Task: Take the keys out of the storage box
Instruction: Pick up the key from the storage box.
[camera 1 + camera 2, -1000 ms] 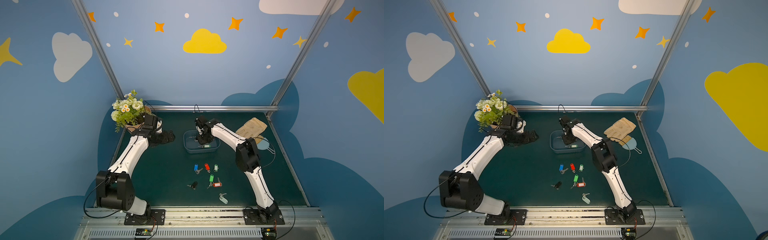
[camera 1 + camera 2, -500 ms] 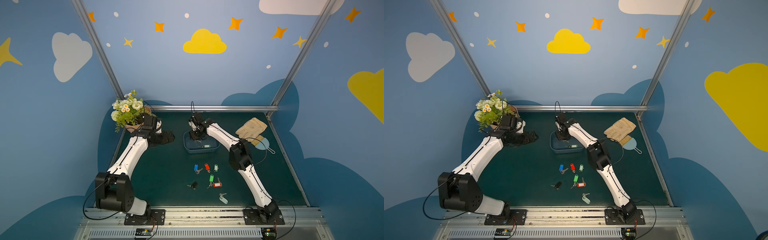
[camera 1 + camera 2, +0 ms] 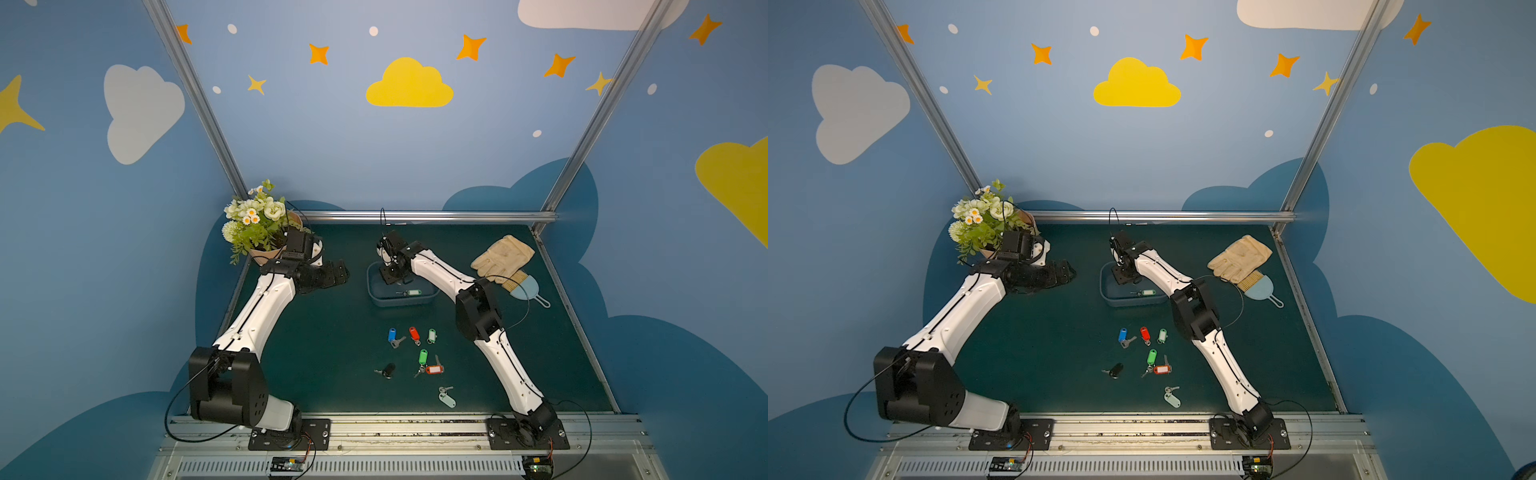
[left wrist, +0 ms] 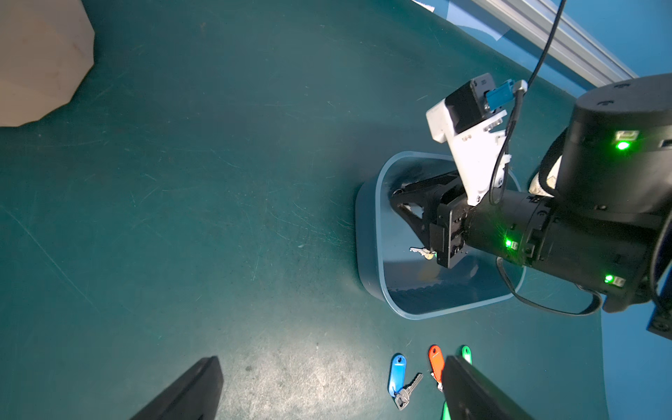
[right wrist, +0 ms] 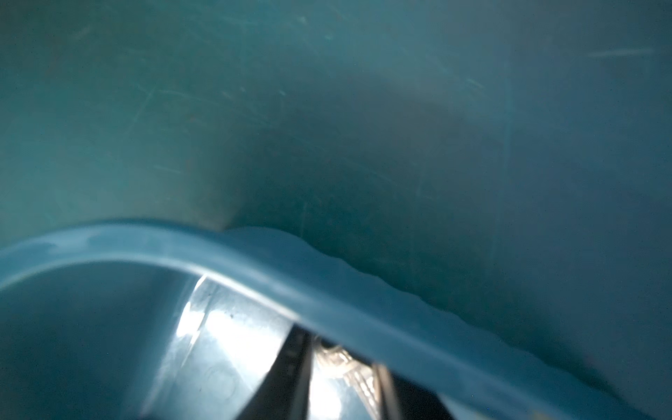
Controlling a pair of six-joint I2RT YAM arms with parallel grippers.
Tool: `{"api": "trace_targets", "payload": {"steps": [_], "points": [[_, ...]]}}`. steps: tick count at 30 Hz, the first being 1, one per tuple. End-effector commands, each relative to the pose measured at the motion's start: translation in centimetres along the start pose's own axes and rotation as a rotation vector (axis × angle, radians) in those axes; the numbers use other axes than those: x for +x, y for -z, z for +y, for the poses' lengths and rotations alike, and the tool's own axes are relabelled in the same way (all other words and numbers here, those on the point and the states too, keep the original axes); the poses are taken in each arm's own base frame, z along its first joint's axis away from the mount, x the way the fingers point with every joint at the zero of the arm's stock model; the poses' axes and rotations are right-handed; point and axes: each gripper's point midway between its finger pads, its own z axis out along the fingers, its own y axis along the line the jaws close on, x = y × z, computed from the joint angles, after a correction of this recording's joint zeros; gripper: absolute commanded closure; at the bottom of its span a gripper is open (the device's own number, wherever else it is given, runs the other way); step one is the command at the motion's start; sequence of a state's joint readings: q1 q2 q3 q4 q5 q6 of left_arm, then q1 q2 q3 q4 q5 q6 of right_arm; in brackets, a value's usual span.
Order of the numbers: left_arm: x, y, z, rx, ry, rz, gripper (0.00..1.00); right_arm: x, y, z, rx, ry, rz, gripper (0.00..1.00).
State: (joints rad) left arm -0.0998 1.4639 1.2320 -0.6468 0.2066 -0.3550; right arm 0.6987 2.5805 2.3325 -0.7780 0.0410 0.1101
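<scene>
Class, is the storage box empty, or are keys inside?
Not empty: a green-tagged key lies inside the storage box; any others, cannot tell.

We read the storage box (image 4: 366,236) as translucent glossy plastic with a smooth rim. The keys (image 4: 409,391) look like bright bare metal to us, their tags (image 4: 397,372) glossy plastic. Mat (image 4: 182,182): matt, scuffed, scratched. Glove (image 3: 503,257): soft napped cloth. Rail (image 3: 436,216): brushed metal.

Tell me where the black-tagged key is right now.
In a top view the black-tagged key lies on the green mat, outside the storage box and nearer the robot's base. The green-tagged key and orange-tagged key are just to its right.
</scene>
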Motion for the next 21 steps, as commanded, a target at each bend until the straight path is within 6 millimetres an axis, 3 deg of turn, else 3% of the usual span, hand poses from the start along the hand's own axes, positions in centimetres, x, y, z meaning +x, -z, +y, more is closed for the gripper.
{"api": "trace_targets", "payload": {"steps": [1,9,14,16,21], "points": [[0.1,0.6,0.1,-0.004,-0.009,-0.01,0.0,1.7,0.5,-0.7,0.047,0.004,0.051,0.79],[0.2,0.6,0.2,-0.004,-0.007,-0.011,0.0,4.3,3.6,-2.3,0.136,0.009,0.153,0.95],[0.1,0.5,0.1,0.0,-0.008,-0.008,0.0,6.7,4.9,-2.5,0.132,0.039,0.227,0.97],[0.1,0.5,0.1,0.0,-0.008,-0.008,0.0,6.9,5.6,-2.4,0.127,0.045,0.227,0.93],[0.1,0.6,0.1,0.002,-0.01,-0.01,0.0,5.1,7.2,-2.2,0.121,0.029,0.175,0.7]]}}
